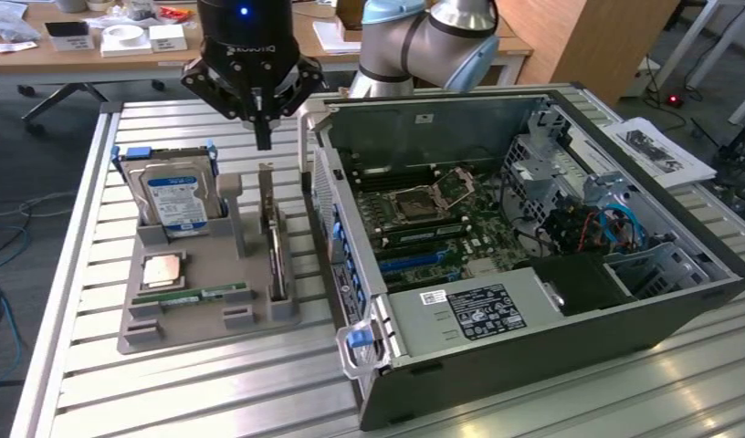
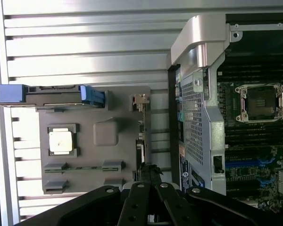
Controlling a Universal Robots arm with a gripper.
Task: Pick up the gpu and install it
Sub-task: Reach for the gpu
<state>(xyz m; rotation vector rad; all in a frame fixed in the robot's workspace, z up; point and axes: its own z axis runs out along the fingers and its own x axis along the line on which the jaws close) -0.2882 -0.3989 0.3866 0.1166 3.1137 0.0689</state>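
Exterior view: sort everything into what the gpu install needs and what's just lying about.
Job in hand: gpu, gripper, open computer case, gray holder.
Lying about: hard drive, CPU, RAM stick, leaflet.

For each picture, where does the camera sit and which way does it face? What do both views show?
Exterior view: off the arm, raised above the table, looking obliquely down on the gray tray and open computer case; the arm and shut gripper show, above the gpu.
Wrist view: on the wrist, looking straight down; the gripper shows over the gpu.
Shared: gripper, gpu, gray tray, hard drive, open computer case.
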